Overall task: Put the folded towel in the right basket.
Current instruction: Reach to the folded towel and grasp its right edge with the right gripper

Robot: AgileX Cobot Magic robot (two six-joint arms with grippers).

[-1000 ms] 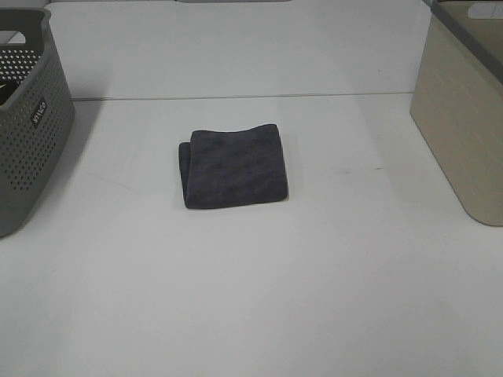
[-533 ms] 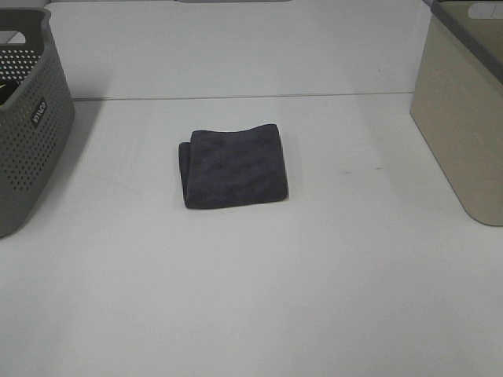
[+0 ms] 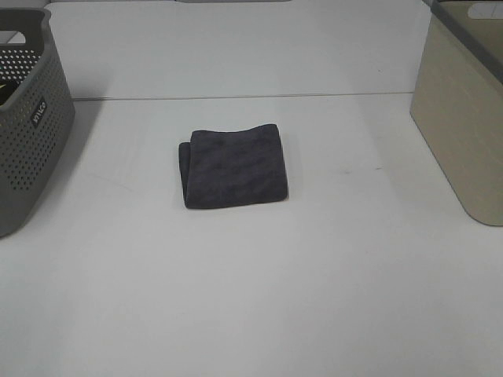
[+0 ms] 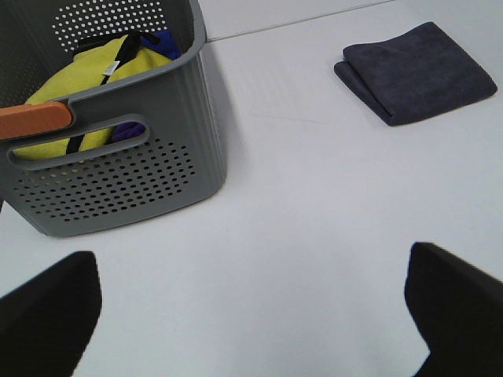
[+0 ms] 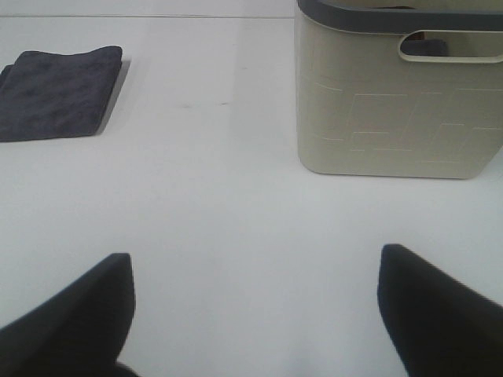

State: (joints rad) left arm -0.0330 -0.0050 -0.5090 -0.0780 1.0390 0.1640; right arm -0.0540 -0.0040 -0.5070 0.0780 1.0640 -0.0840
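Charcoal folded terry towel (image 3: 234,166) lies flat mid-table, well apart from beige plastic right basket (image 3: 464,141). Left gripper (image 4: 251,314) & right gripper (image 5: 253,314) gape, empty. Left wrist cam alone shows yellow cloth (image 4: 55,98) in grey perforated basket (image 4: 118,181).

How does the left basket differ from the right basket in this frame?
The left basket is grey with perforated walls; the right basket is beige with solid walls and a dark rim. The left basket holds a yellow item; the right basket's contents are hidden. Both have cut-out handles.
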